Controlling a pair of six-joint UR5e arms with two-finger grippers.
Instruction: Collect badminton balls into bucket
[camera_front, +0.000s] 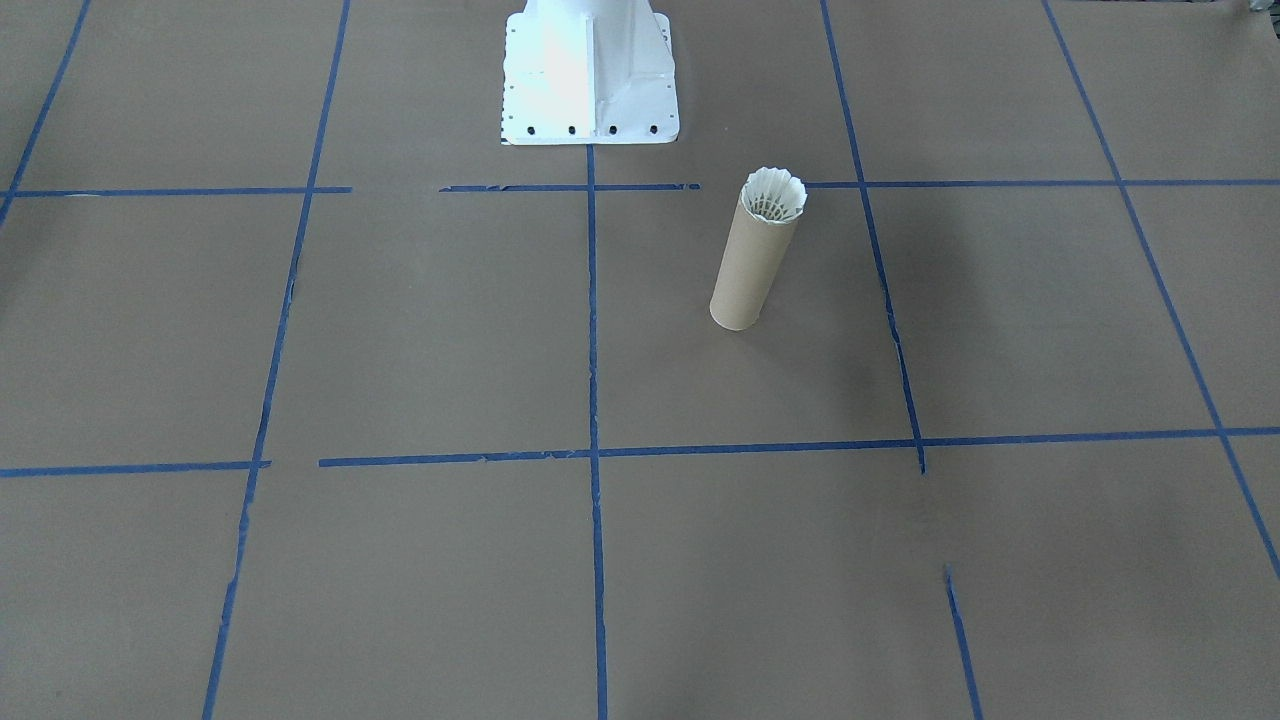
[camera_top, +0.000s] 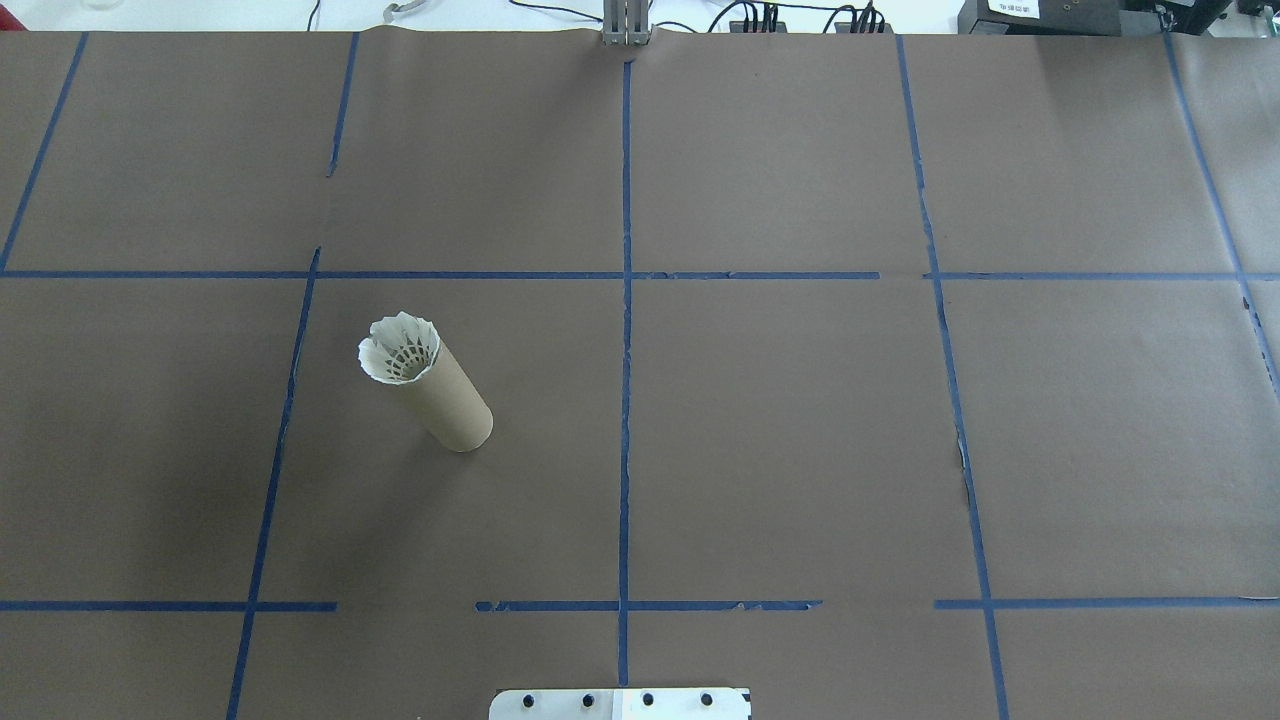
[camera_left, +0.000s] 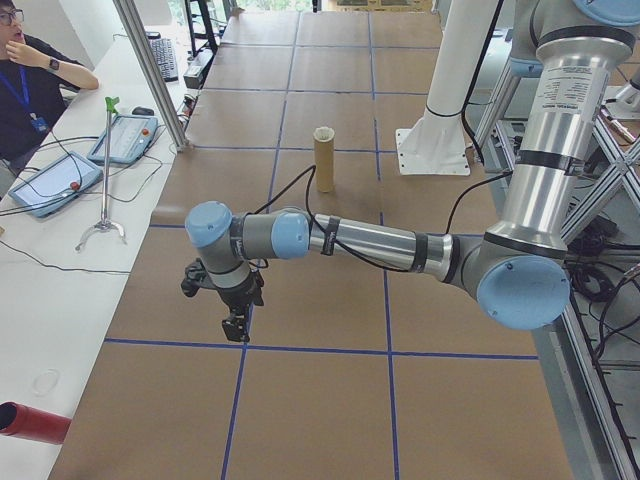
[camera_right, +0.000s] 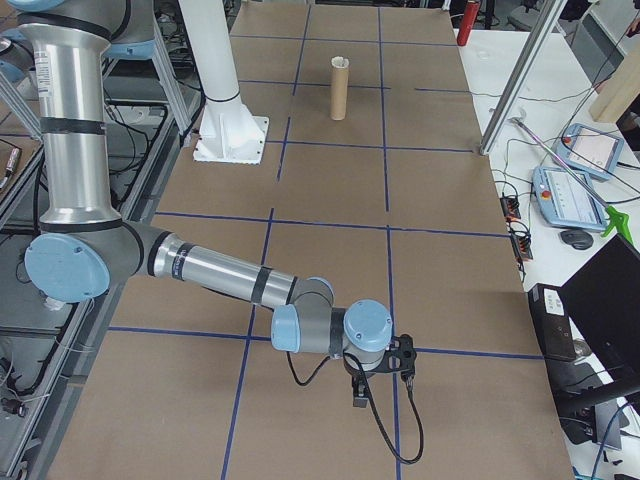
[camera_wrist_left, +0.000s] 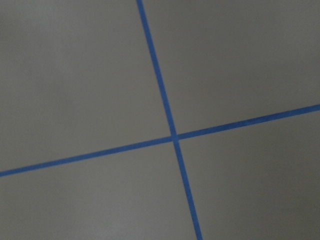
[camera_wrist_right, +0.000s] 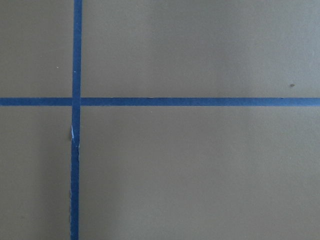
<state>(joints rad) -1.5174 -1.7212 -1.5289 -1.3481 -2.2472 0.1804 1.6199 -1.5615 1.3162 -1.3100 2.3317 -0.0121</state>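
The bucket (camera_front: 742, 275) (camera_top: 455, 405) is a slim brown cardboard tube standing upright on the brown table. A white feather badminton ball (camera_front: 775, 192) (camera_top: 398, 346) sits in its mouth, feathers flaring above the rim and its cork tip hidden inside. Along the table the bucket (camera_left: 323, 160) (camera_right: 340, 90) looks small and stands far from both arms. My left gripper (camera_left: 235, 325) hangs over a blue tape crossing, well apart from the tube; I cannot tell if it is open or shut. My right gripper (camera_right: 361, 391) hovers low near the opposite end; cannot tell its state either. Both wrist views show only paper and tape.
The white robot base (camera_front: 590, 80) (camera_top: 620, 703) stands at mid-table by the robot's edge. A person (camera_left: 25, 90) sits at a side table with teach pendants (camera_left: 50, 185). A red cylinder (camera_left: 30, 422) lies on that side table. Blue tape lines (camera_front: 593, 400) grid the paper.
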